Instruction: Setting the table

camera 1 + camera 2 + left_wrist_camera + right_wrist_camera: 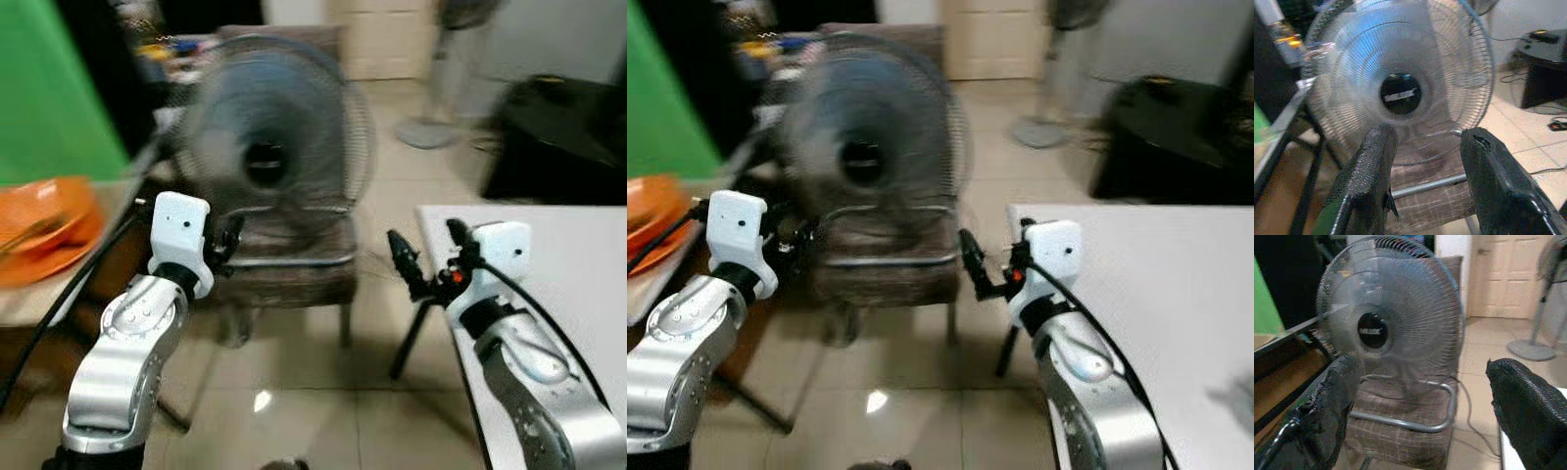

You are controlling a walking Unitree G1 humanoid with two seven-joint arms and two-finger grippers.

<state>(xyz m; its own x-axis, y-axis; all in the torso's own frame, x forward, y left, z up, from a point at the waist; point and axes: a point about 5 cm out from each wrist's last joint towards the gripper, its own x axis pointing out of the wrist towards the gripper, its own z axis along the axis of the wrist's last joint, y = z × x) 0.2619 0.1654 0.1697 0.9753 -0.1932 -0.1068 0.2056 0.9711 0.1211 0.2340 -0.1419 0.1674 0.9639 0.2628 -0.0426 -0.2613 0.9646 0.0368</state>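
1. You had no readable writing — the label on the fan [1373,331] hub was blurred.
2. Your left gripper [1422,161] and right gripper [1420,396] were held apart, empty, facing the fan on its chair [294,269].
3. Orange plates [44,230], possibly stacked, sat on the left counter; white table [558,245] on the right, tiled floor [294,411].

A home room: fan [269,157] on chair [294,264], tiled floor [294,411].

A grey fan [269,147] stands on a brown checked chair [1405,423], beside orange plates [44,230] and a white table [558,284].
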